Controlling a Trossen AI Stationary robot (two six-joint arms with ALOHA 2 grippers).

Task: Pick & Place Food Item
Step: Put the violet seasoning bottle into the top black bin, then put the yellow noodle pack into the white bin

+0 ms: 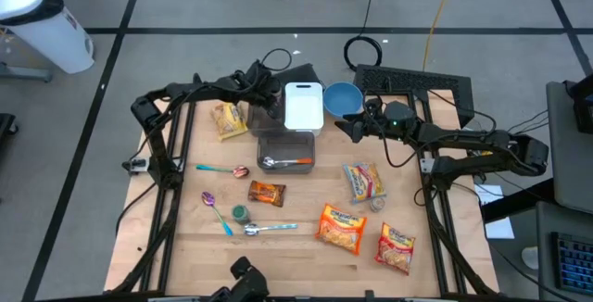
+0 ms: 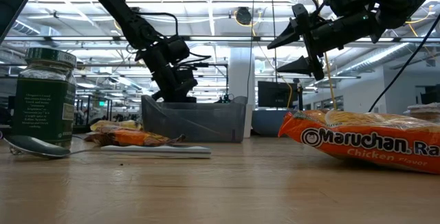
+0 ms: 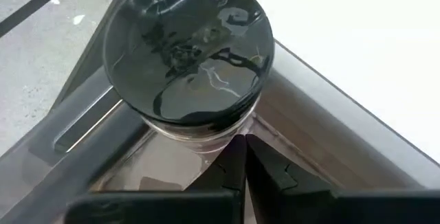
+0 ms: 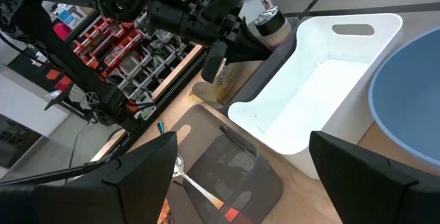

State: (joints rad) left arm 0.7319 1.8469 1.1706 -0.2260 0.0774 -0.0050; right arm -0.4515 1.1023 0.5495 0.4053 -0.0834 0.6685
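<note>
Hovering: left gripper (image 1: 275,109) closed, right gripper (image 1: 345,128) spread.

- The grey bin (image 1: 285,148) and white bin (image 1: 303,107) block the bench's centre toward twelve o'clock.
- The left end effector (image 1: 274,105), fingers closed, crowds the grey bin's far-left corner.
- Noodle packets at four o'clock.

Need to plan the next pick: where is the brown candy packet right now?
In the high view, the brown candy packet lies left of the table's centre, just in front of the grey bin, with the green-lidded jar at its near-left.
</note>
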